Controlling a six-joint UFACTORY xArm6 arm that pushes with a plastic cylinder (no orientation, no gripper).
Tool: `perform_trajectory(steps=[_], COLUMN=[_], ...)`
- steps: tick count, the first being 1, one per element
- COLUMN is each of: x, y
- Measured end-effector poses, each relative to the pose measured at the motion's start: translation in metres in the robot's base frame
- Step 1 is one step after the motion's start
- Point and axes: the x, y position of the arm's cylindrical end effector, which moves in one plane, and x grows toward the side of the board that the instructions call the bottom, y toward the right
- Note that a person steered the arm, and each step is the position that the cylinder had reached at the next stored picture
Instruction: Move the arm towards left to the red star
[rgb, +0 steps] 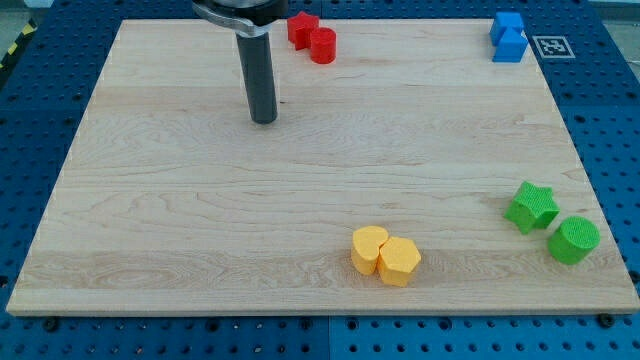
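The red star (302, 28) sits at the view's top, left of centre, touching a red cylinder (322, 46) on its lower right. My tip (264, 120) rests on the wooden board (150, 200), to the lower left of the red star and apart from it. The dark rod rises from the tip to the view's top edge.
Two blue blocks (509, 37) stand at the top right corner. A green star (531, 207) and a green cylinder (573, 240) are at the right edge. A yellow heart-like block (368, 249) and a yellow hexagon (399, 261) touch each other near the bottom.
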Motion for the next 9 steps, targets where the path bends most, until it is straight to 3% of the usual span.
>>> perform_trajectory(steps=[9], x=[0.004], y=[-0.013])
